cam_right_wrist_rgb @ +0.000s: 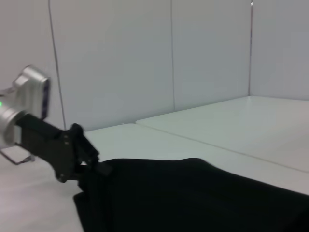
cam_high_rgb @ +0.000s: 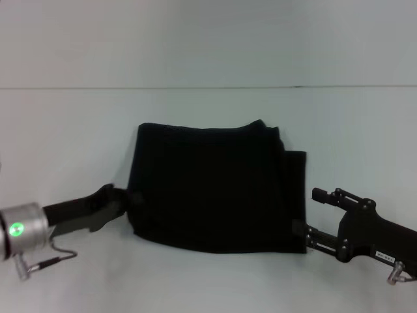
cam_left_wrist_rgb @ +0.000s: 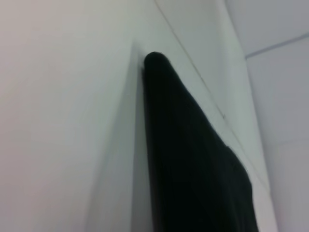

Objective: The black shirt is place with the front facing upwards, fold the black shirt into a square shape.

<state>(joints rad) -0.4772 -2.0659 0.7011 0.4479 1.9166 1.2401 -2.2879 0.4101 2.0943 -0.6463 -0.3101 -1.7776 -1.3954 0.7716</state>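
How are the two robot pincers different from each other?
The left pincer sits at the black shirt's left edge, beside a silver wrist with a green light; the right pincer sits at the shirt's near right corner and looks all black. One right finger points left, off the cloth. Both touch the shirt's edges.

The black shirt [cam_high_rgb: 215,189] lies on the table [cam_high_rgb: 208,280] — end effectors flank it.

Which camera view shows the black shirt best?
The head view: the whole folded black shirt lies between both grippers. The left wrist view shows only one edge; the right wrist view shows part of it.
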